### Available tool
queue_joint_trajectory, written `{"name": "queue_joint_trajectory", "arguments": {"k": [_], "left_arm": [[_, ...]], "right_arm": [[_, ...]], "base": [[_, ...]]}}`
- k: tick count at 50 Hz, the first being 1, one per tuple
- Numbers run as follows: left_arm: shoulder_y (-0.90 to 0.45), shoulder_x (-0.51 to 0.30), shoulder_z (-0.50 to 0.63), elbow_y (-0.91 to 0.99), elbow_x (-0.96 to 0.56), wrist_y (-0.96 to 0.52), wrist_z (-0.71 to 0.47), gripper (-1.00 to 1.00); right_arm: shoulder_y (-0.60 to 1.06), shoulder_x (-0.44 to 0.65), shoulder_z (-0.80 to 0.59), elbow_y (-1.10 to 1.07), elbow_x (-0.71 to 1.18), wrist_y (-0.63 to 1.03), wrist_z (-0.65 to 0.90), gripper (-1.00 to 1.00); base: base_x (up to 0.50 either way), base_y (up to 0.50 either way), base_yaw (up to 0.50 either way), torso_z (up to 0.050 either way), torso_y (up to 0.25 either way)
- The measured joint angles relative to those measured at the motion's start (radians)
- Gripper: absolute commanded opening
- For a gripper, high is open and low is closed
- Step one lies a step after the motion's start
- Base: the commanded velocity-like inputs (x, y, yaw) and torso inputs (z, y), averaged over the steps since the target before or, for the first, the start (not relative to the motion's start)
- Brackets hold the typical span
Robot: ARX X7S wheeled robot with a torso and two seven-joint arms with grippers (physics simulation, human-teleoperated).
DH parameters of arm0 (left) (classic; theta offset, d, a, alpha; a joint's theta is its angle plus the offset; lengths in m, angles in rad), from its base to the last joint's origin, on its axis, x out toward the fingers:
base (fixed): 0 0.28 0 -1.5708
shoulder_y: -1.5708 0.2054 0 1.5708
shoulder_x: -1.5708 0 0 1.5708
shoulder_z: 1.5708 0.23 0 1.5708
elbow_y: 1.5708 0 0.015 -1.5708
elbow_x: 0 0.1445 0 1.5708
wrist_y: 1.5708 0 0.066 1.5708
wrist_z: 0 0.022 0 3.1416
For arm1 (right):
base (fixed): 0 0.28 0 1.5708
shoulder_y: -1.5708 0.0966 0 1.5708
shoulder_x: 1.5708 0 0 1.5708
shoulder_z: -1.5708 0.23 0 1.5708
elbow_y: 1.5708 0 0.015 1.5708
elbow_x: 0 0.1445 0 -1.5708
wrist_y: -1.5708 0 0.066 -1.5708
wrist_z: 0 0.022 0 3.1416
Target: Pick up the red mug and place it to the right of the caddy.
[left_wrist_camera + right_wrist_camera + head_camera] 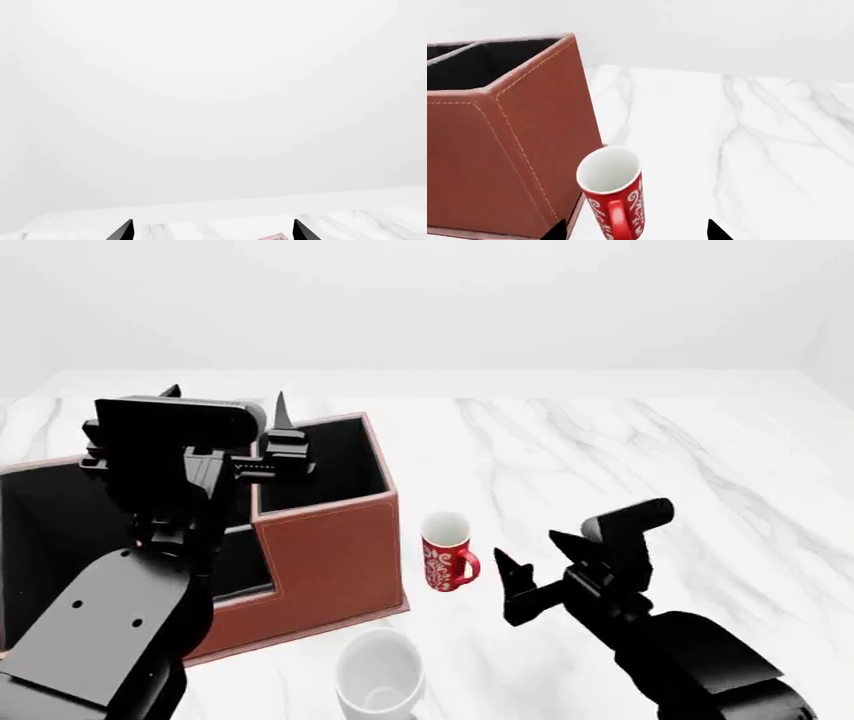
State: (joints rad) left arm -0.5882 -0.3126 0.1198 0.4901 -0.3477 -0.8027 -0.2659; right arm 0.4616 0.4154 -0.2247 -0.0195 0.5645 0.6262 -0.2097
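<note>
Beside the caddy (320,560), red mug (446,552) upright, white mug (379,672) near, right tool (511,585) spread, empty.

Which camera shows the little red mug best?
The head view: the whole red mug stands upright beside the caddy. The right wrist view shows it close, cut off below. The left wrist view does not show it clearly.

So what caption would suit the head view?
Right claw open beside the upright red mug, right of the caddy.

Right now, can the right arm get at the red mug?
Probably yes. The right gripper is open, beside the red mug on its handle side, with only bare marble table between them. The caddy stands on the mug's far side.
</note>
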Motion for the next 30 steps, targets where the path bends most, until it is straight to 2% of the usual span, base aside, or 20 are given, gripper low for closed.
{"name": "queue_joint_trajectory", "arguments": {"k": [7, 15, 30], "left_arm": [[-0.001, -0.001, 0.003, 0.005, -0.002, -0.004, -0.004, 1.00], [-0.003, -0.002, 0.006, 0.007, -0.005, -0.005, -0.006, 1.00], [-0.006, -0.004, 0.010, 0.003, -0.007, -0.001, -0.010, 1.00]], "right_arm": [[-0.082, 0.064, 0.155, -0.266, 0.124, 0.048, 0.085, 1.00], [-0.107, 0.080, 0.288, -0.439, 0.234, 0.069, 0.171, 1.00], [-0.112, 0.066, 0.338, -0.521, 0.267, 0.059, 0.224, 1.00]], "base": [[0.00, 0.00, 0.00, 0.000, 0.000], [0.00, 0.00, 0.00, 0.000, 0.000], [0.00, 0.00, 0.00, 0.000, 0.000]]}}
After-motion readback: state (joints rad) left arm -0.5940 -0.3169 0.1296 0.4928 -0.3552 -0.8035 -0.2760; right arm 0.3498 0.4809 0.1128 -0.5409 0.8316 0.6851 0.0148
